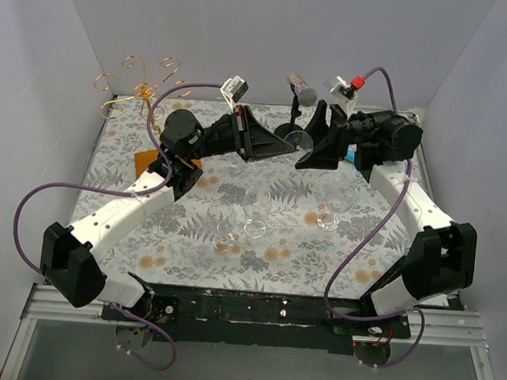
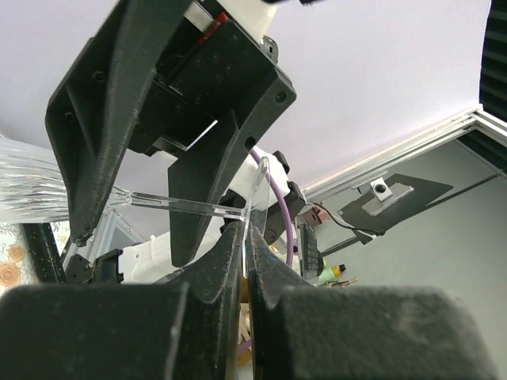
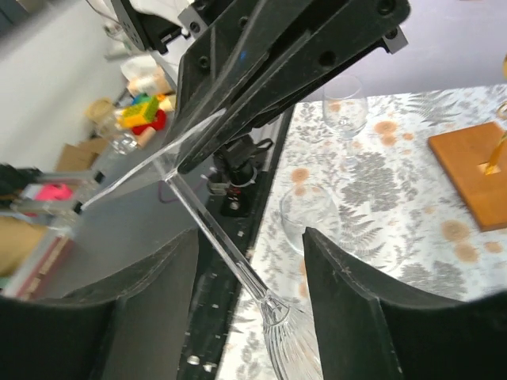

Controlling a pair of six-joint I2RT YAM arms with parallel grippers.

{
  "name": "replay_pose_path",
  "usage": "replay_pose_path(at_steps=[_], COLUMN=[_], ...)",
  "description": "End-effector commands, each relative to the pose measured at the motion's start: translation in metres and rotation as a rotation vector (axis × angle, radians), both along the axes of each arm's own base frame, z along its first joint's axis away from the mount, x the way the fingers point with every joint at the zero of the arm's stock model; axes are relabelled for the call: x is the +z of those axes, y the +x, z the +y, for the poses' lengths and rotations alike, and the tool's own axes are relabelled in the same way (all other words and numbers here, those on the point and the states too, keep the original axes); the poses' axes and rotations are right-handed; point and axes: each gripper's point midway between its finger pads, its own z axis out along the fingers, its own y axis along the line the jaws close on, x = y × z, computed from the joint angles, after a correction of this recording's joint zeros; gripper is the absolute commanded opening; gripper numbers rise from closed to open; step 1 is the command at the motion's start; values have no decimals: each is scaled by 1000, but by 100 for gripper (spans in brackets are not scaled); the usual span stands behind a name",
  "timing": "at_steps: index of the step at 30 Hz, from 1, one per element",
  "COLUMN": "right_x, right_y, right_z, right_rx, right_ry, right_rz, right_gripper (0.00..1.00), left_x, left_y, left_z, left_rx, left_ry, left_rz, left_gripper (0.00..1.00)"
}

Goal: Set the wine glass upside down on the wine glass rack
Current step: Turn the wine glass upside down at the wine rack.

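Clear wine glass (image 2: 176,205) — left gripper (image 2: 245,231) clamped.

microphone stand (image 1: 303,93) (black), far edge | clear glasses (image 3: 309,215) on floral tablecloth (image 1: 189,246)

Bright, diffuse light leaves only soft shadows; the wrist views blur up close (the right one's corners darken).

Left pincer (image 2: 247,233) clamped tight, right pincer (image 3: 247,237) agape, face to face.
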Motion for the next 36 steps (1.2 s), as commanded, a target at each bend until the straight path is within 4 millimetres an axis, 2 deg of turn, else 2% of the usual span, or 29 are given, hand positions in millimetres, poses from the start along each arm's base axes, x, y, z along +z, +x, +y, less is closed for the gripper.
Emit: replay_pose_path(at_steps=[1, 10, 13, 22, 27, 31, 32, 34, 36], right_x=[-2, 14, 20, 31, 46, 73, 91, 105, 133], right_y=[-19, -20, -19, -6, 6, 13, 8, 3, -7], right_z=[-14, -25, -31, -49, -61, -61, -61, -59, -56], right_rx=[26, -13, -38, -119, -184, -210, -216, -205, -195], right_ry=[-18, -21, -22, -34, -48, -38, -14, 22, 112], right_rz=[-442, -505, -526, -564, -569, -557, -574, -554, -524], right_gripper=[66, 74, 75, 77, 77, 76, 76, 76, 75], left_x=[22, 23, 21, 25, 34, 59, 67, 79, 86], left_y=[-13, -15, -13, -23, -8, 9, 13, 19, 25], left_z=[12, 21, 28, 40, 57, 73, 77, 83, 87], left_rx=[-35, 7, 44, 69, 210, 361, 400, 456, 506], left_ry=[-64, -35, -20, -1, 67, 129, 136, 150, 170], left_rz=[105, 77, 67, 38, -43, -136, -165, -203, -227], left_gripper=[0, 0, 0, 0, 0, 0, 0, 0, 0])
